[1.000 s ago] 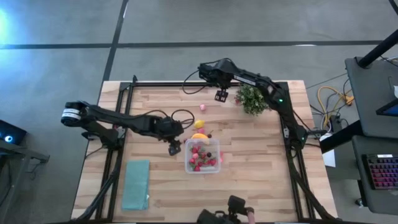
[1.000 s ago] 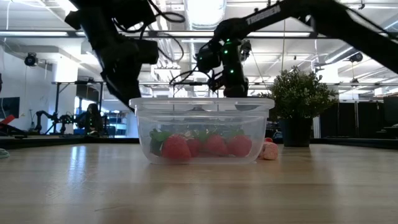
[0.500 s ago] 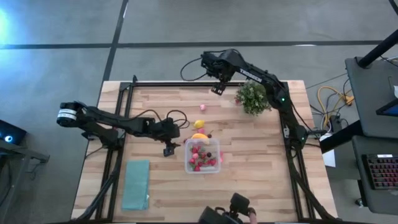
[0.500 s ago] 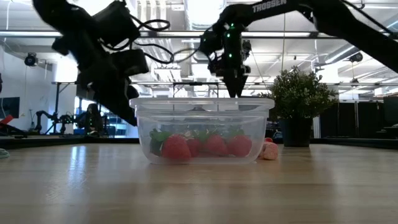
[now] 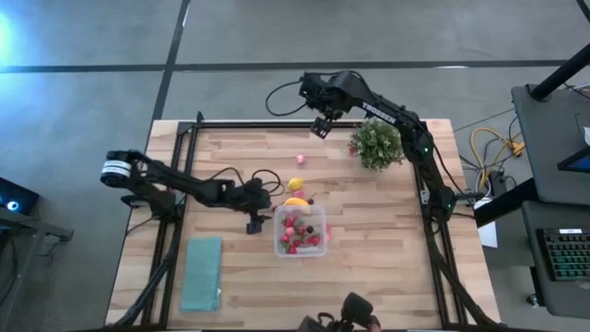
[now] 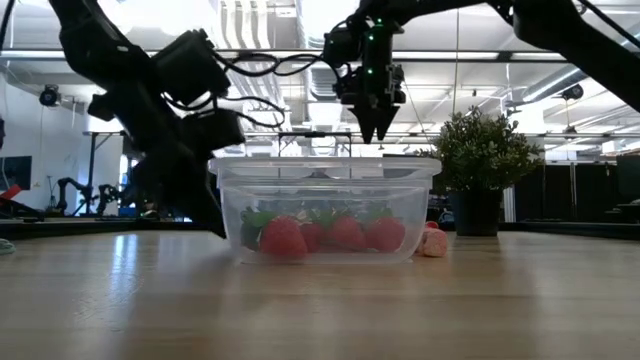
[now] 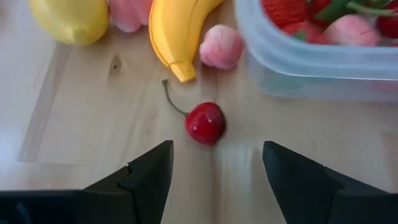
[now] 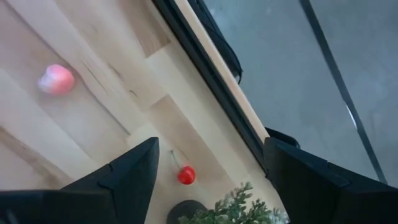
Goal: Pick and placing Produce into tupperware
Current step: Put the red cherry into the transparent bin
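The left gripper (image 5: 255,224) reaches low across the surface (image 5: 387,267), fingers spread and empty, just left of the tupperware (image 5: 300,232). The right gripper (image 5: 320,128) hangs high over the far edge, fingers apart, holding nothing.

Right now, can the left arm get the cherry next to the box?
Probably yes. The left tool is open, and the cherry lies on bare wood just ahead of it. The banana and box sit clear of it.
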You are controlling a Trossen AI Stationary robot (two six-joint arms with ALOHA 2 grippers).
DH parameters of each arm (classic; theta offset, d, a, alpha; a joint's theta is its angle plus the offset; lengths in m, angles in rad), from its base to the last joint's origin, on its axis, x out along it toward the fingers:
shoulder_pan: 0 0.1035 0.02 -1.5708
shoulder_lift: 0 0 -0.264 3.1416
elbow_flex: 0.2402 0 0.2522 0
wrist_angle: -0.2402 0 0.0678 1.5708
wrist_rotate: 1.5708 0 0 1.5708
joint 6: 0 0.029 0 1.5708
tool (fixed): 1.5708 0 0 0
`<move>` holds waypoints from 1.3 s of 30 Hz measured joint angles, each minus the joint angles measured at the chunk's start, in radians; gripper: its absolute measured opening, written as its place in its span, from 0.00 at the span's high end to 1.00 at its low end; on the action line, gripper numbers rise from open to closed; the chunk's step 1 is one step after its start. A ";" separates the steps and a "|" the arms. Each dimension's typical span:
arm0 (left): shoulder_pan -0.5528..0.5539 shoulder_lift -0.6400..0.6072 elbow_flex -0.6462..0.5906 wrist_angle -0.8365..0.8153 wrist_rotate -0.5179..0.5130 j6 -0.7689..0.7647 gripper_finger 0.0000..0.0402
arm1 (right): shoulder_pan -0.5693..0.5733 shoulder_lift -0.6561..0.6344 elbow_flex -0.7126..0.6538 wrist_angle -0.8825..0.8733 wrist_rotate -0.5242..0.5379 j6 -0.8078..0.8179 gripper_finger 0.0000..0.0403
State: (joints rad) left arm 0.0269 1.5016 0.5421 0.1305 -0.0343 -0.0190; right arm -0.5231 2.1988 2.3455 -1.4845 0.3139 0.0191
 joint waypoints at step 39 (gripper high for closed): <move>0.078 0.050 0.014 0.070 0.108 0.009 0.68 | 0.048 0.003 0.000 0.002 0.000 0.061 0.30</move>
State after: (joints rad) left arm 0.1051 1.5513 0.5560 0.2005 0.0738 -0.0097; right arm -0.4751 2.2017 2.3451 -1.4822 0.3138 0.0799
